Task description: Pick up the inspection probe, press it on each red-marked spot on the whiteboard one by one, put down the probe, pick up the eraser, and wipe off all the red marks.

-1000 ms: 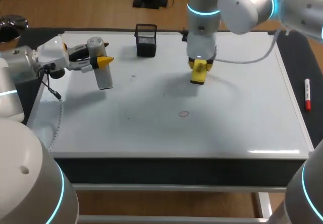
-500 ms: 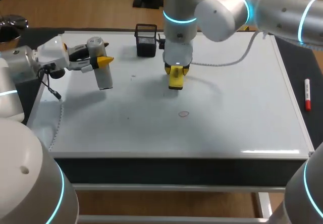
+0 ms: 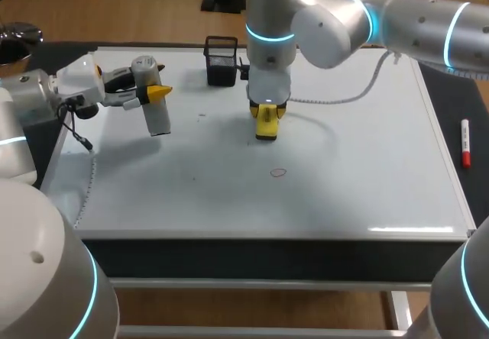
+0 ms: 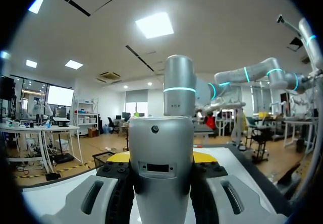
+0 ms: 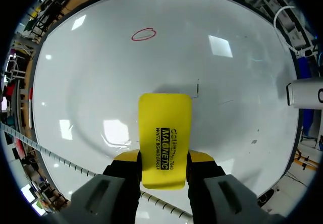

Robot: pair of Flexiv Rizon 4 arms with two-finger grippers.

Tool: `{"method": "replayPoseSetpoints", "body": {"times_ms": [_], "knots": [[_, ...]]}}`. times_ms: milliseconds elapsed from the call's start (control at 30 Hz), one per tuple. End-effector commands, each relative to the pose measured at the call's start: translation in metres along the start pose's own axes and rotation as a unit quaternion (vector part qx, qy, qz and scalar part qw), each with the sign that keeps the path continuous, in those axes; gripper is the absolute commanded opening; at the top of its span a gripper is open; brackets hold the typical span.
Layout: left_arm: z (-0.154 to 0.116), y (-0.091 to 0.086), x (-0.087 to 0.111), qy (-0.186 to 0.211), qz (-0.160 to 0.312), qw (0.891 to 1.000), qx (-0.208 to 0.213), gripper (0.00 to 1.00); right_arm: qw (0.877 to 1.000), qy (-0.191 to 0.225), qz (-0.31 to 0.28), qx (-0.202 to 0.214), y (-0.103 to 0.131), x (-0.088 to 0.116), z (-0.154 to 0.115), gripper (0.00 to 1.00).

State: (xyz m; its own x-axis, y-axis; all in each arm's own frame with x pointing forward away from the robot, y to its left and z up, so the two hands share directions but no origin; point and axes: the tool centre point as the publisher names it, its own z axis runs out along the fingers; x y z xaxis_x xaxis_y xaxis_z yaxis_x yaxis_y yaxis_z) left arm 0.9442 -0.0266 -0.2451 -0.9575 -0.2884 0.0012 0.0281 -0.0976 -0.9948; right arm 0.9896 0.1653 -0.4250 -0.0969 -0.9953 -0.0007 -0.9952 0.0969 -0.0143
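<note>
Eraser gripped over board, probe held at left

Right gripper point(image 5: 162, 159) pinched the eraser point(image 5: 165, 135) from 2 sides, close above the whiteboard point(image 3: 367, 163); contact could not be told. 1 red mark point(image 5: 144, 34) lay ahead of it, well apart. Left gripper point(image 3: 153, 93) clamped the probe point(image 3: 155, 114) over the board's left side. A basket point(image 3: 221, 61) stood at the far edge.

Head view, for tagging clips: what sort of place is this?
Probably a robotics lab bench: a flat whiteboard tabletop, the left end effector gripping an inspection probe, the right end effector a yellow eraser.
</note>
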Motion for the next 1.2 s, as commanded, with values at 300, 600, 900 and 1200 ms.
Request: {"method": "replayPoseSetpoints", "body": {"times_ms": [300,600,900,1200], "knots": [[0.0,-0.001,0.0,-0.001,0.001,1.0,0.001,0.0,1.0,0.002,0.022,-0.004,-0.001,0.023,0.005,0.0],[0.0,-0.001,0.0,-0.001,0.001,1.0,0.001,0.0,0.999,0.009,0.047,-0.008,0.0,0.05,0.011,0.0],[0.0,-0.001,0.0,-0.001,0.001,1.0,0.001,0.0,0.997,0.015,0.069,-0.007,-0.002,0.075,0.013,0.0],[0.0,-0.001,0.0,-0.001,0.001,1.0,0.001,0.0,0.994,0.018,0.108,-0.005,-0.011,0.116,-0.004,0.0]]}}
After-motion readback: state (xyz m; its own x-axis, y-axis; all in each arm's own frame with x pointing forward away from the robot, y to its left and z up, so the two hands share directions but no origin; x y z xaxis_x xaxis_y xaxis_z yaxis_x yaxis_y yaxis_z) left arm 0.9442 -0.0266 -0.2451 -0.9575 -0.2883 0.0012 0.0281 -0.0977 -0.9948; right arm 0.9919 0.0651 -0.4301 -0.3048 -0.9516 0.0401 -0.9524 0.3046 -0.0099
